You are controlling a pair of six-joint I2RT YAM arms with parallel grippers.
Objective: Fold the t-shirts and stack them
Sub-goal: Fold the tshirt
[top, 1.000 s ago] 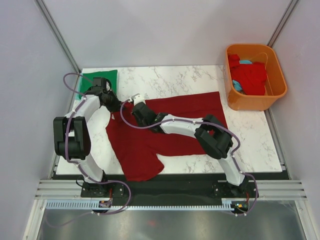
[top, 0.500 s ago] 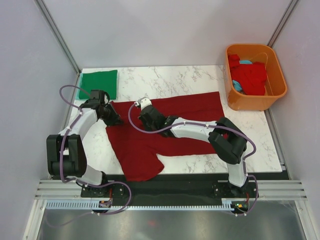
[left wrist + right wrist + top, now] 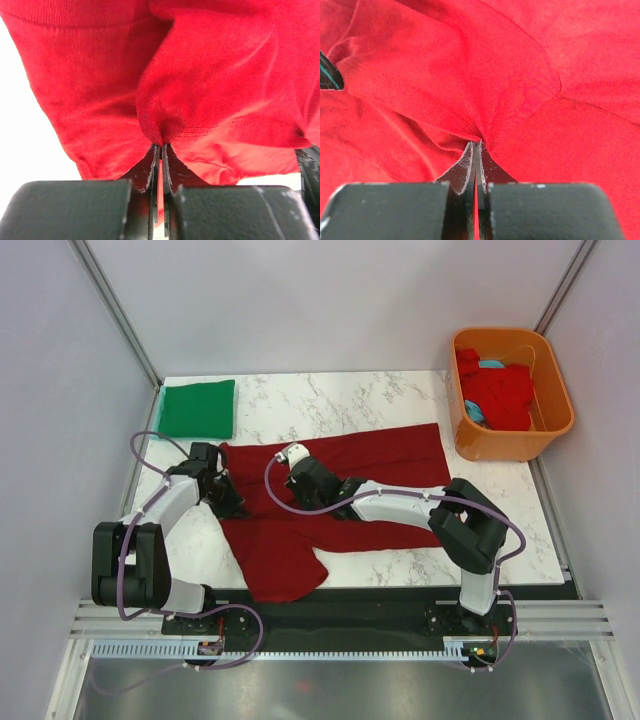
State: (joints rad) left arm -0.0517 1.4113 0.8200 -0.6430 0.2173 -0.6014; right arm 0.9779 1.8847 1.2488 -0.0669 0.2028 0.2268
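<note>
Currently the dark red shirt (image 3: pixel 385 452) lies spread across the middle of the table (image 3: pixel 400 400). The left end effector (image 3: pixel 161 147) is pinched tight on a fold at its left edge. The right end effector (image 3: pixel 476 144) is clamped on a fold nearer the middle. A folded green shirt (image 3: pixel 197 408) lies at the table's far left corner.

Overhead overview; wrist close-ups on maroon t-shirt (image 3: pixel 400 455)

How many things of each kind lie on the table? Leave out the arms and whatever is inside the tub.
dark red t-shirt, spread out: 1
green t-shirt, folded: 1
orange tub: 1
Total: 3
</note>
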